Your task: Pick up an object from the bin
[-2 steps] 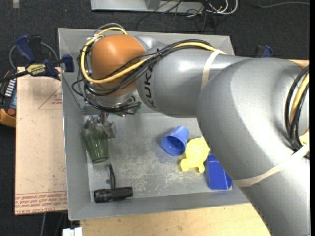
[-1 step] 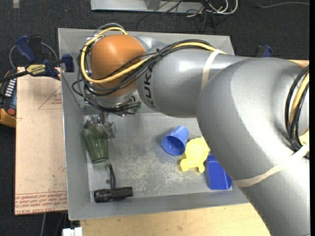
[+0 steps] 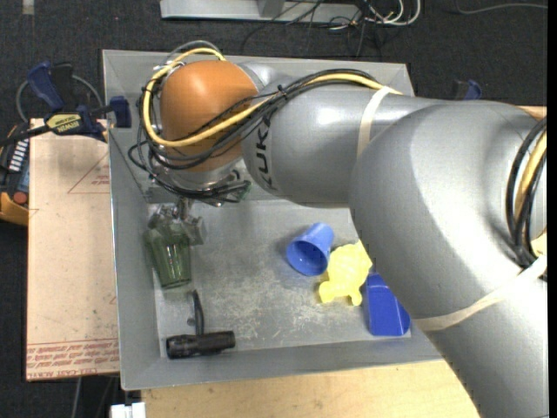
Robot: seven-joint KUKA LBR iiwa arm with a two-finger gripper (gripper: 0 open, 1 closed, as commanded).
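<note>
Your arm (image 3: 418, 190) lay across the right side of the grey bin (image 3: 261, 325), hiding whatever sat beneath it and cutting off part of a blue block (image 3: 385, 312). The claw (image 3: 178, 223) stood at the top end of a clear green glass-like piece (image 3: 171, 264) near the left wall. You could not tell whether the claw was apart or together. You risked scraping that wall, or the smooth piece slipping.
</note>
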